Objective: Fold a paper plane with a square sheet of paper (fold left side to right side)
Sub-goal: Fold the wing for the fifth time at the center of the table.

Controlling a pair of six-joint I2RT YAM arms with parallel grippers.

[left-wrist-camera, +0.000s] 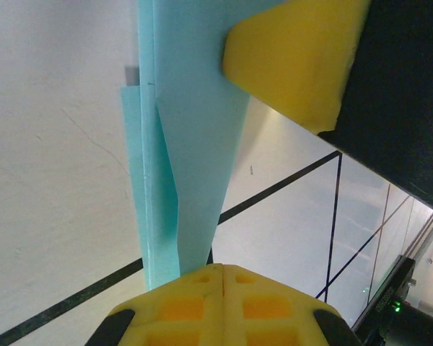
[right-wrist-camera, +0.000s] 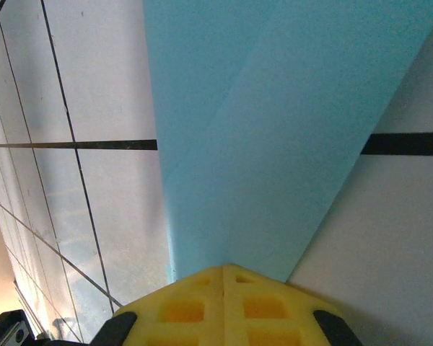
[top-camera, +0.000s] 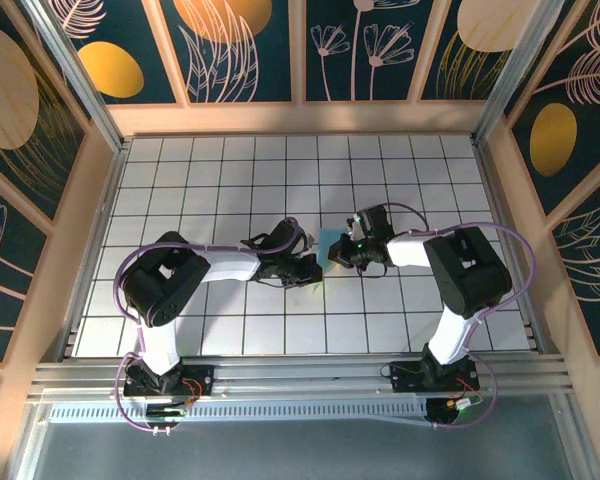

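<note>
The light-cyan paper [top-camera: 329, 243] lies mid-table between both arms as a small creased shape. In the left wrist view the paper [left-wrist-camera: 191, 144] is a narrow folded strip with overlapping layers, tapering toward my fingers. My left gripper [top-camera: 306, 268] is shut, its yellow tips [left-wrist-camera: 224, 268] meeting on top of the paper's near end. My right gripper [top-camera: 342, 252] is also shut, and its tips [right-wrist-camera: 224, 268] rest on the broad folded paper [right-wrist-camera: 274, 130]. The right gripper's yellow finger [left-wrist-camera: 296, 61] presses on the strip's far end in the left wrist view.
The table [top-camera: 220, 170] is white with a black grid, fenced by wooden walls [top-camera: 300, 118] at the back and sides. An aluminium rail [top-camera: 300, 375] carrying the arm bases runs along the near edge. Open tiles lie behind and in front of the paper.
</note>
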